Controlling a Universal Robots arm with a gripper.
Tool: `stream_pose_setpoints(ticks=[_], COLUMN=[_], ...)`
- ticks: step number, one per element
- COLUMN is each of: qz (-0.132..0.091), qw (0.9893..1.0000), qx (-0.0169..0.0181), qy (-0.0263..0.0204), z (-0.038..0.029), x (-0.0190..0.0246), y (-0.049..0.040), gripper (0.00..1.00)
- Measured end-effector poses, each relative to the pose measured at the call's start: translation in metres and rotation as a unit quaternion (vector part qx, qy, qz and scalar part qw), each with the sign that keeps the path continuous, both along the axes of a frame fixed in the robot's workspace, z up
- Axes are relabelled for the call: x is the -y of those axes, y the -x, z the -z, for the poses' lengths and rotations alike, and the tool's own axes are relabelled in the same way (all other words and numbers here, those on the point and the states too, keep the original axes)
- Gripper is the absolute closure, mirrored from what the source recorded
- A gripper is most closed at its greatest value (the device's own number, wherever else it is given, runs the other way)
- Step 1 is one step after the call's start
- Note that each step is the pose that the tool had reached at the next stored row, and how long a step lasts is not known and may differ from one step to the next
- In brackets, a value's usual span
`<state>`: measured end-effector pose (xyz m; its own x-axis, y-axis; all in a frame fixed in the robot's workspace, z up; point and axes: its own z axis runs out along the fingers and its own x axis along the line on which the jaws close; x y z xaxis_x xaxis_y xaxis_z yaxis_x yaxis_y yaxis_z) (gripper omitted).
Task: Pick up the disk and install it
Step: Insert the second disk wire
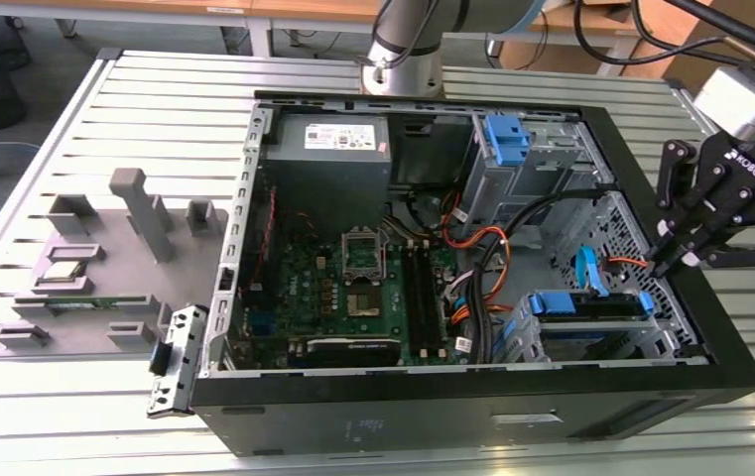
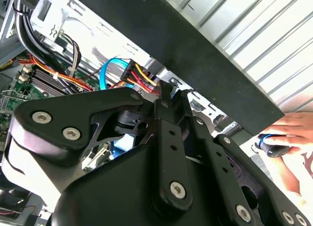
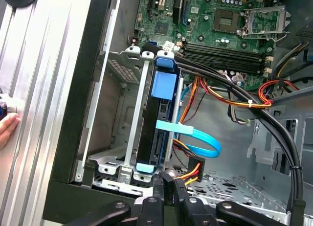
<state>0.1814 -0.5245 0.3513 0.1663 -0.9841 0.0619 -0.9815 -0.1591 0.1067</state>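
We see the slatted bench (image 1: 126,99) carrying an open computer case (image 1: 483,397), with the arm's gripper (image 1: 679,260) hanging over the case's right edge in the exterior view. In the first wrist view the gripper (image 3: 168,187) has its fingers (image 3: 160,191) slightly open with nothing between them, tips just above the near end of the drive cage (image 3: 122,113).

The disk (image 3: 155,133) already sits on edge in that cage, its blue rails showing at both ends; in the exterior view it is the blue-trimmed block (image 1: 586,309) at the case's near right corner. A light-blue data cable (image 3: 195,138) loops off its side, and a red, yellow and black power plug (image 3: 191,168) lies just beside the fingertips.

Risks, as we judge them: the fingers are close to the plug and cable, so a downward or sideways move could snag the wires or knock the plug. The thick black cable bundle (image 3: 264,118) crosses nearby too. A person's hand (image 2: 288,133) rests on the bench just outside the case wall (in both wrist views), close enough that a swing outward could reach it.

We cannot tell whether the disk is fully seated or whether its connectors are mated; the cage wall hides its lower side.
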Motion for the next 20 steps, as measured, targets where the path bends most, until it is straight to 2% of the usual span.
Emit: stream_pose_setpoints(ticks=[5, 15, 16, 17, 18, 19, 20], qz=[0.0, 0.0, 0.0, 0.0, 0.0, 0.0, 0.0], qw=[1.0, 1.0, 1.0, 1.0, 0.9999, 0.9997, 0.9997], qx=[-0.0001, -0.0002, -0.0024, -0.0082, -0.0167, -0.0231, -0.0243], qy=[0.0001, 0.0, 0.0, 0.0, 0.0, 0.0, 0.0], z=[0.0003, 0.0003, 0.0004, 0.0005, 0.0006, 0.0006, 0.0006], x=[0.0, 0.0, 0.0, 0.0001, 0.0, 0.0, 0.0], y=[-0.0034, -0.0039, -0.0041, -0.0042, -0.0043, -0.0044, -0.0044], gripper=[0.77, 0.77, 0.77, 0.77, 0.77, 0.77, 0.77])
